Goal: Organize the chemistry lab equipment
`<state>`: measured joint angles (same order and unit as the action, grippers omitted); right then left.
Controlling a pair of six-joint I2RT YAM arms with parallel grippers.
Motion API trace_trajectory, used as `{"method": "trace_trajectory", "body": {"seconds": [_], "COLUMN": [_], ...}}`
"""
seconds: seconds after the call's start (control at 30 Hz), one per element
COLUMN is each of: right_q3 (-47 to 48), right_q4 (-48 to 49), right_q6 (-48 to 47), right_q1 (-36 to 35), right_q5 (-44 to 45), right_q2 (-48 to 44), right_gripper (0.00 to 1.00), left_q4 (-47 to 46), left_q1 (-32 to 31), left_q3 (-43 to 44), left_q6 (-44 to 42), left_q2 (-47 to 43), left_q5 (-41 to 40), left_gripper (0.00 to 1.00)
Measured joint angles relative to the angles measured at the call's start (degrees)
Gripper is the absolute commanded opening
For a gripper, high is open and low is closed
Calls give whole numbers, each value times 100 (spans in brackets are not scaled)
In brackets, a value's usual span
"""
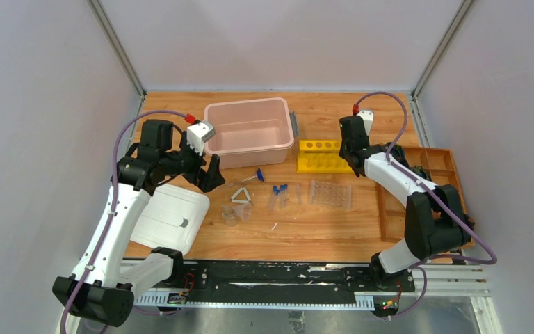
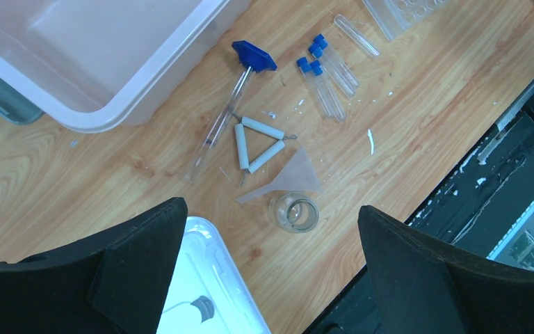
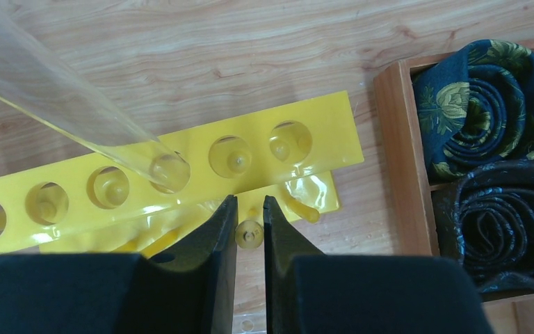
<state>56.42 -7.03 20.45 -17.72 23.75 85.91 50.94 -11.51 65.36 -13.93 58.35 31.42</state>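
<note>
Several small blue-capped tubes (image 1: 278, 195) (image 2: 323, 73) lie mid-table beside a clear tube rack (image 1: 331, 194) (image 2: 407, 10). A white triangle (image 1: 240, 195) (image 2: 257, 142), a clear blue-tipped rod (image 1: 250, 177) (image 2: 229, 104), a clear funnel (image 2: 288, 177) and a small clear cup (image 1: 231, 214) (image 2: 294, 211) lie left of them. My left gripper (image 1: 208, 174) (image 2: 271, 209) hovers wide open and empty just left of the cup. My right gripper (image 1: 353, 139) (image 3: 250, 209) is over a yellow rack (image 1: 323, 156) (image 3: 306, 139), jaws nearly together on a yellow peg. A clear tube (image 3: 62, 97) leans in a rack hole.
A pink bin (image 1: 250, 132) (image 2: 76, 56) stands at the back. A white lid (image 1: 170, 219) (image 2: 212, 278) lies at front left. A wooden compartment tray (image 1: 424, 202) (image 3: 396, 139) with dark coiled items (image 3: 480, 97) sits at the right. An uncapped tube (image 2: 357, 35) lies near the clear rack.
</note>
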Motion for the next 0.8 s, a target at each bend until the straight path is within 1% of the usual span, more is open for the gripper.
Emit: {"method": "trace_trajectory", "body": {"seconds": [0.07, 0.1, 0.2, 0.23, 0.3, 0.43, 0.5, 0.57, 0.6, 0.7, 0.8], "right_q3": [-15, -46, -157, -177, -197, -199, -195, -188, -184, -184, -195], "right_q4": [7, 20, 31, -4, -66, -214, -356, -538, -605, -732, -761], "right_q6": [46, 79, 190, 225, 295, 367, 396, 407, 411, 431, 520], "right_q1": [0, 0, 0, 0, 0, 0, -35, -138, -249, -896, -1502], "right_q5": [48, 83, 140, 140, 129, 68, 66, 94, 103, -4, -433], "right_q2": [-2, -17, -98, -133, -205, -538, -780, -1049, -1161, -1410, -1349], "right_gripper": [9, 20, 40, 45, 49, 47, 43, 38, 36, 35, 34], "left_q4": [0, 0, 0, 0, 0, 0, 0, 0, 0, 0, 2], "left_q1": [0, 0, 0, 0, 0, 0, 0, 0, 0, 0, 0], "left_q3": [0, 0, 0, 0, 0, 0, 0, 0, 0, 0, 17], "left_q6": [0, 0, 0, -2, 0, 4, 24, 39, 46, 68, 87], "left_q2": [0, 0, 0, -2, -2, -24, -48, -79, -90, -111, -116], "left_q5": [0, 0, -2, -2, -2, -2, 0, 0, 0, 0, 0], "left_gripper": [100, 100, 100, 100, 100, 100, 100, 100, 100, 100, 100]}}
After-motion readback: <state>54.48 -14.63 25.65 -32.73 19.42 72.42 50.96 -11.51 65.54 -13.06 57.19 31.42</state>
